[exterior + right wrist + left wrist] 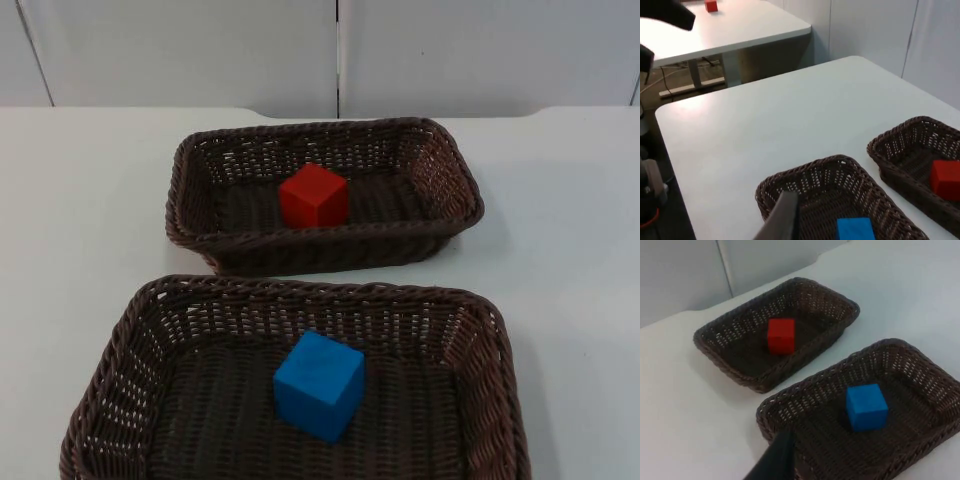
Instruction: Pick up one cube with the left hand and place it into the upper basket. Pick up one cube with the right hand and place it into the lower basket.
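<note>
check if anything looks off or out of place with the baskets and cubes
Nothing stands out. The red cube sits inside the upper basket and the blue cube inside the lower basket. The blue cube is turned a little against the basket's sides. Both baskets look whole, and nothing has spilled onto the table.

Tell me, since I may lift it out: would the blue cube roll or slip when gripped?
The blue cube probably won't roll: it rests flat in the lower basket. Its smooth, matte faces look easy to grip, likely light.
</note>
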Robot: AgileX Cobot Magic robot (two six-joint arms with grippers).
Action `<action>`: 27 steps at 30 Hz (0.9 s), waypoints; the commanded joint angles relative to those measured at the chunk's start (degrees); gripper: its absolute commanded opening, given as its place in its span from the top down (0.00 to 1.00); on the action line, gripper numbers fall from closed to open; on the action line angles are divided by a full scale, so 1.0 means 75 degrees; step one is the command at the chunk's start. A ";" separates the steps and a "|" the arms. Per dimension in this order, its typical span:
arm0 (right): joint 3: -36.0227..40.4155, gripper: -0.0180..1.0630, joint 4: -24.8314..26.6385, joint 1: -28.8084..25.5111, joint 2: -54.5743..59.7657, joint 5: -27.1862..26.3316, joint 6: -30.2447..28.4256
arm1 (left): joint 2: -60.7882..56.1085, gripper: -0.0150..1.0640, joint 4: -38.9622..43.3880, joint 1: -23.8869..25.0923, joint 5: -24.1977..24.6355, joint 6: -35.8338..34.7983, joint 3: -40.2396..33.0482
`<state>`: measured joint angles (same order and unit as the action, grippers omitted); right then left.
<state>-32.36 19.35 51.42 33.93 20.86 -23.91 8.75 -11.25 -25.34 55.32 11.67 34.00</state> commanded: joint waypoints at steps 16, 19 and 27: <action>0.0033 0.17 -0.3493 0.0035 -0.1894 0.2229 0.3574 | -0.1167 0.01 0.0988 0.0008 0.0834 -0.1257 -0.0410; 0.0033 0.17 -0.3564 0.0035 -0.2250 0.2598 0.3834 | -0.1167 0.01 0.0988 0.0008 0.0847 -0.1341 -0.0641; 0.0033 0.17 -0.3436 0.0035 -0.3682 0.4062 0.4119 | -0.1167 0.01 0.0988 0.0008 0.0825 -0.1345 -0.0663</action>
<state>-32.23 -6.95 51.42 8.34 48.47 6.62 0.25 -4.07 -25.34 62.05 1.93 29.22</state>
